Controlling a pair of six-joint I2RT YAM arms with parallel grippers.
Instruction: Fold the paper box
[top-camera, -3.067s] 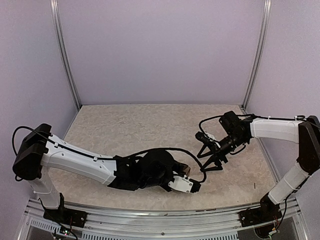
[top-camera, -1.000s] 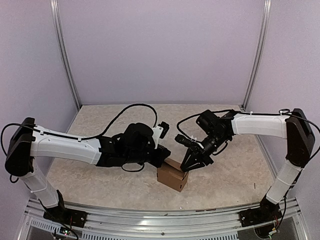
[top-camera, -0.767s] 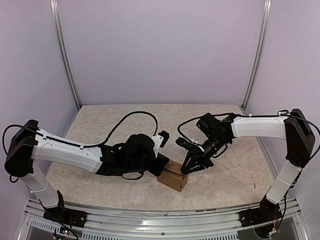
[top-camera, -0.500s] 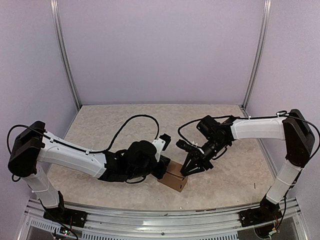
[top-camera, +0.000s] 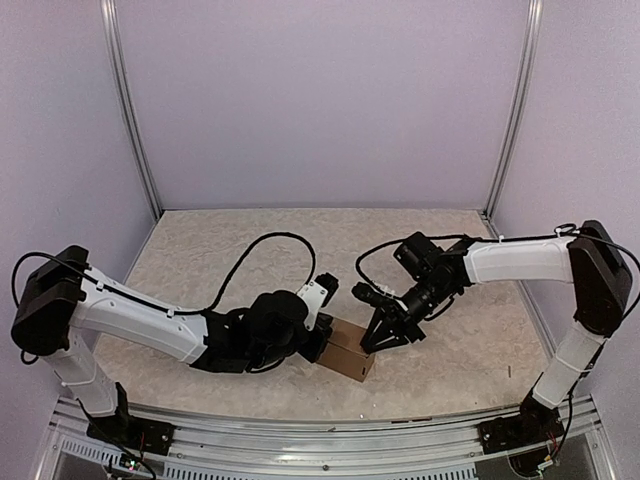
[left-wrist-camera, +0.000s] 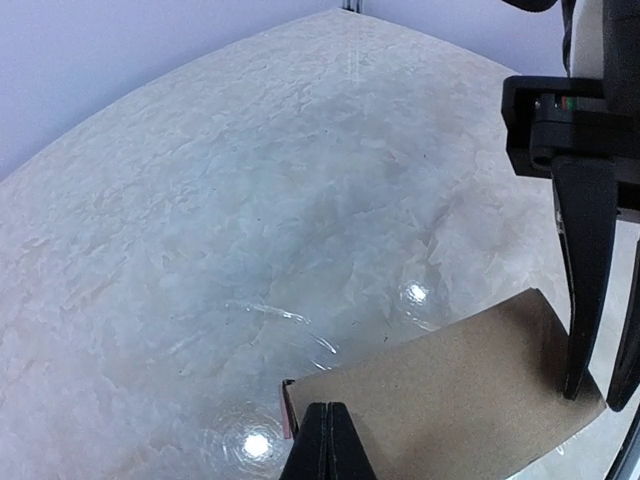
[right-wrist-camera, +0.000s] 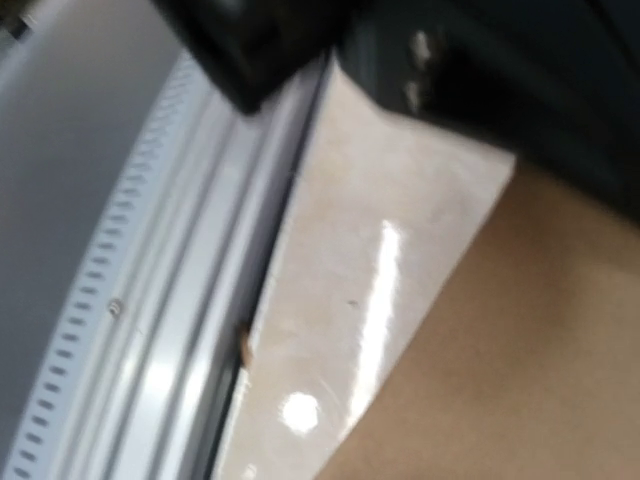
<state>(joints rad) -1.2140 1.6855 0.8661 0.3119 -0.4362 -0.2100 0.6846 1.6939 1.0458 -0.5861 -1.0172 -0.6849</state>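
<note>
Counts:
- One paper box (top-camera: 347, 352).
- Two arms, the left arm (top-camera: 140, 315) and the right arm (top-camera: 515, 260), one on either side of the box.
- Two grippers, the left gripper (left-wrist-camera: 326, 450) and the right gripper (top-camera: 378, 338), both at the box.
- One table (top-camera: 200, 250) beneath the box.
- Two metal posts, the left upright (top-camera: 130, 110) and the right upright (top-camera: 512, 110), behind the box.

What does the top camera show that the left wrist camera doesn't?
Only overhead: the whole left arm and right arm, and the paper box as a squat standing box. Only the left wrist: the left claw, tips pressed together at the box's near edge. Both: the box's brown top, the marbled table, and the right claw open at the box.
</note>
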